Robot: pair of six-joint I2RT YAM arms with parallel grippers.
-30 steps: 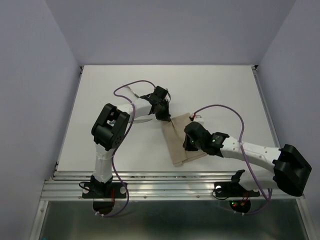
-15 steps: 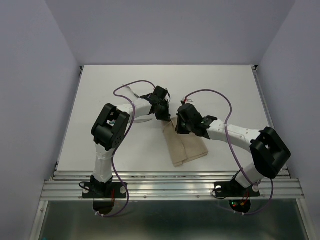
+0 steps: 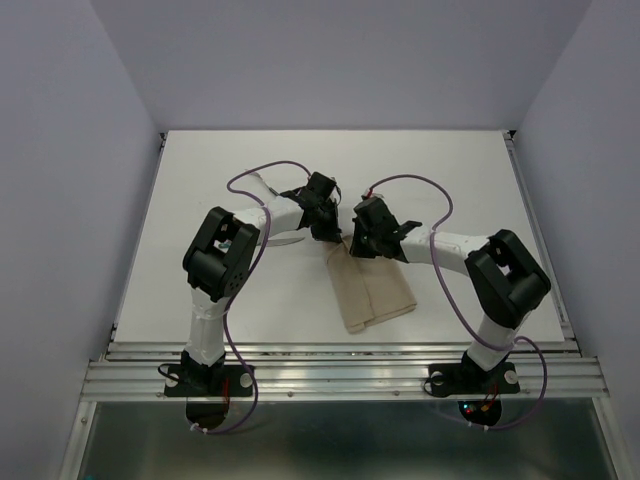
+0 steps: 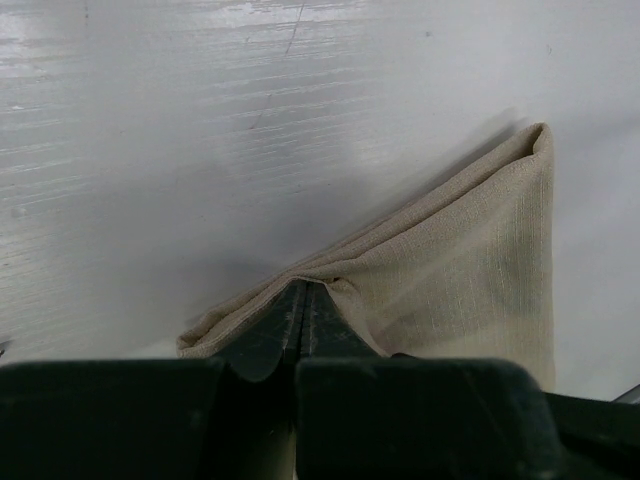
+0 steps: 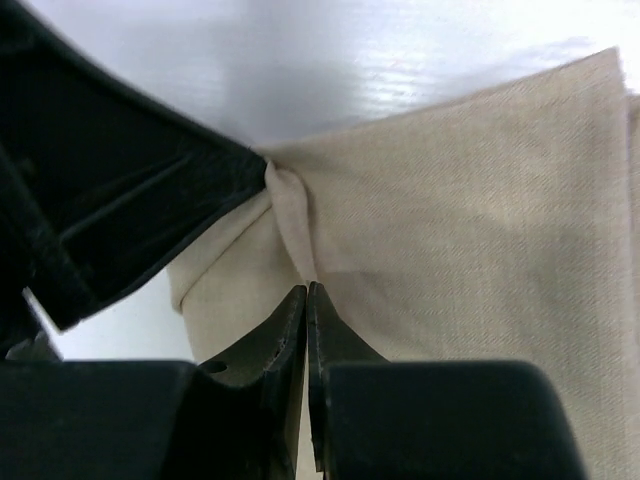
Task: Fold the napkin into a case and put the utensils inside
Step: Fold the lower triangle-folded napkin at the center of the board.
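On a white table [image 3: 200, 180], the left gripper [image 4: 303, 290] pinches the folded napkin [image 3: 375, 290] at its far end while the right gripper, shut and empty, moves over the napkin.

table [image 3: 450, 170]: white | rail [image 3: 340, 368]: metal, near edge | walls [image 3: 60, 150]: lavender

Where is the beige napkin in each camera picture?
Top external: the napkin lies at the centre, slightly to the near side.
Left wrist: lower right, pinched by the left gripper.
Right wrist: fills the right, pinched by the left gripper.
Shared landmark: the bunched corner where the left gripper pinches.
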